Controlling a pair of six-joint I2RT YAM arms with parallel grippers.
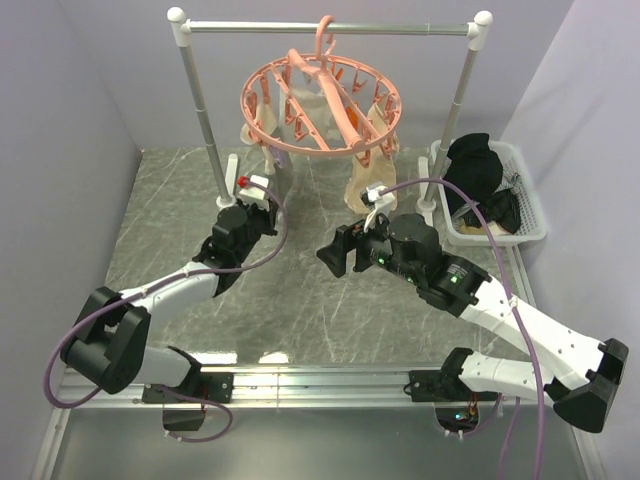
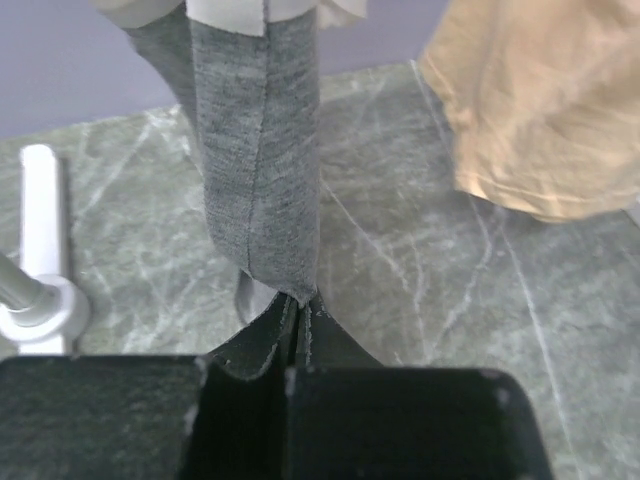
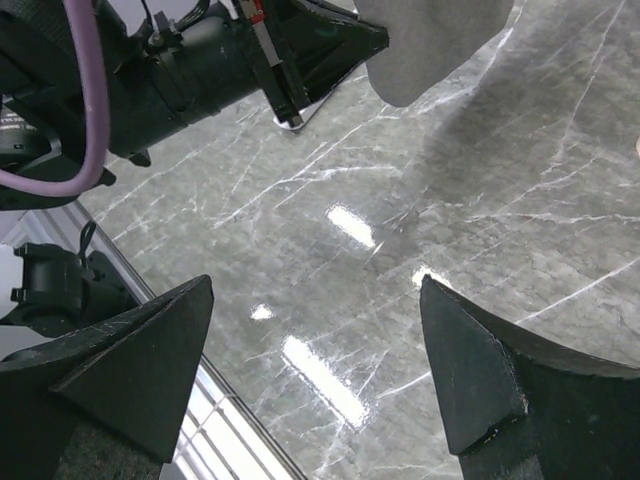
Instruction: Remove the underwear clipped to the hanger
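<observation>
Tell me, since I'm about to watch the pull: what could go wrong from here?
The left pincer pinches only the bottom edge of the grey underwear, so it may slip out. Pulling could also swing the hanger or lift its hook off the rail, since the open right pincer steadies nothing.

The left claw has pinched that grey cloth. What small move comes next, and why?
Probably a gentle downward tug. The left gripper is shut on the bottom edge of the grey underwear, whose top hangs from the hanger, so pulling should unclip it.
</observation>
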